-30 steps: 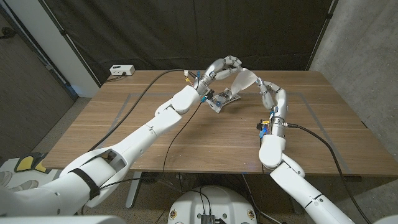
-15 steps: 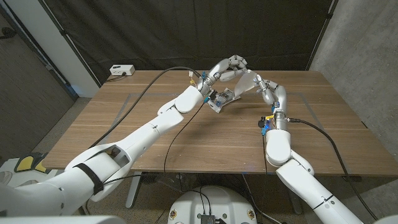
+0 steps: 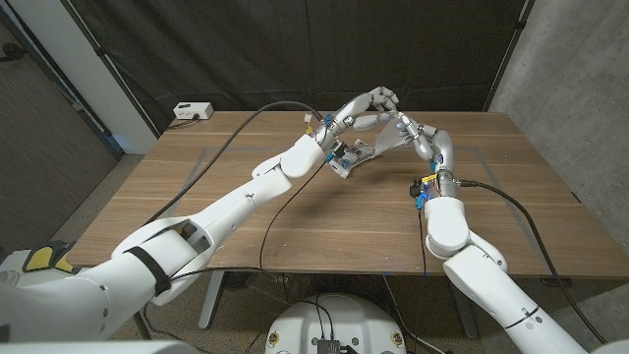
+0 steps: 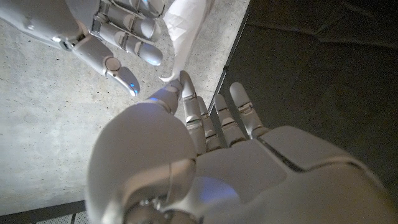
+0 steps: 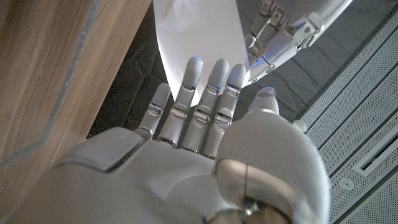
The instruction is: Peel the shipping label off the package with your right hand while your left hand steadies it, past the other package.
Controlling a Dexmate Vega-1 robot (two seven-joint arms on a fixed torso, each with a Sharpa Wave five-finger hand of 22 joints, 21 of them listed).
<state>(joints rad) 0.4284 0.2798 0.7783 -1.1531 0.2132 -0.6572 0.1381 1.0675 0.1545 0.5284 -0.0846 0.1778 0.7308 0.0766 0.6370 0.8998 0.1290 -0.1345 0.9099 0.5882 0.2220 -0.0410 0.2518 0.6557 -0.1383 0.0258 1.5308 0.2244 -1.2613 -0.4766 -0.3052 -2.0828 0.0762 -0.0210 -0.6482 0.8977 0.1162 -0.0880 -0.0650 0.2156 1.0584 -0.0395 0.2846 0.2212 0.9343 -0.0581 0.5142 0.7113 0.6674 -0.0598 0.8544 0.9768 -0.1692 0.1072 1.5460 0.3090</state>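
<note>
left hand [image 3: 373, 101] still raised | right hand [image 3: 413, 135] closer | package [image 3: 378, 138] lifted

No legible text — label too blurred.

table: wooden table [image 3: 295, 211], brown top
box: small white box [image 3: 192, 111] at the table's far left corner
backdrop: black curtain [image 3: 246, 49] behind the table
</note>
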